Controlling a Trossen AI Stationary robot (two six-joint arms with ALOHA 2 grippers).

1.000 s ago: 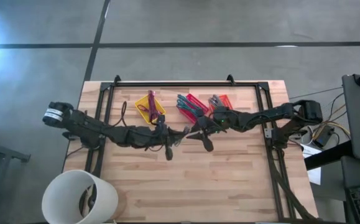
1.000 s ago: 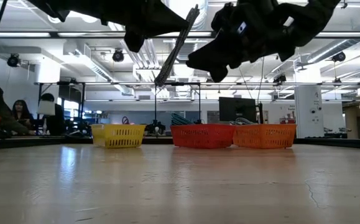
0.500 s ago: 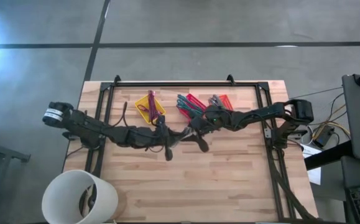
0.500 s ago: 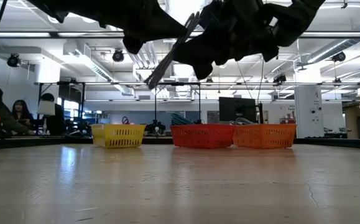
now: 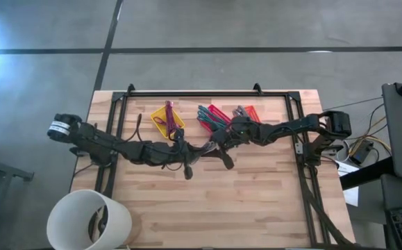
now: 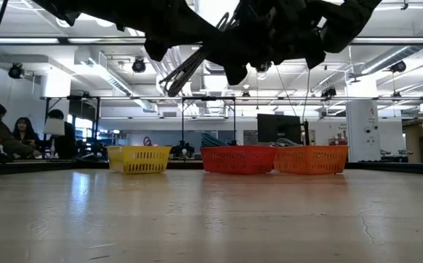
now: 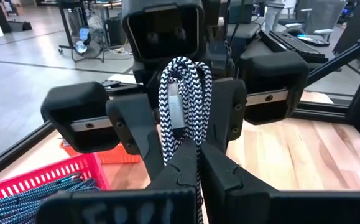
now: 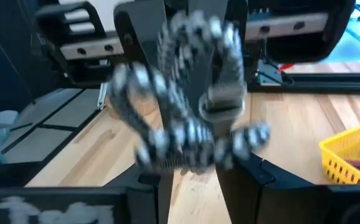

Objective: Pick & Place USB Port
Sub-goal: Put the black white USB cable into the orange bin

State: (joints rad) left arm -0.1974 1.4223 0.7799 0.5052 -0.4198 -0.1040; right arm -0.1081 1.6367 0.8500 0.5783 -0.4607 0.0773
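Wooden table (image 5: 207,201) on a grey concrete floor (image 5: 207,28) crossed by dark lines. Beyond it, an open hall with ceiling light strips (image 6: 416,42), a white pillar (image 6: 359,131), a monitor (image 6: 278,130), and seated people (image 6: 6,135) at far left.

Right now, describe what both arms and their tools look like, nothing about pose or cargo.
Both arms are dark, jointed links. The left arm has a pale silver ring at its outer end; the right arm ends in a blocky black base with thin cables trailing off. The left tool and right tool have matte black, flat angular fingers, and boxy housings with silvery strips.
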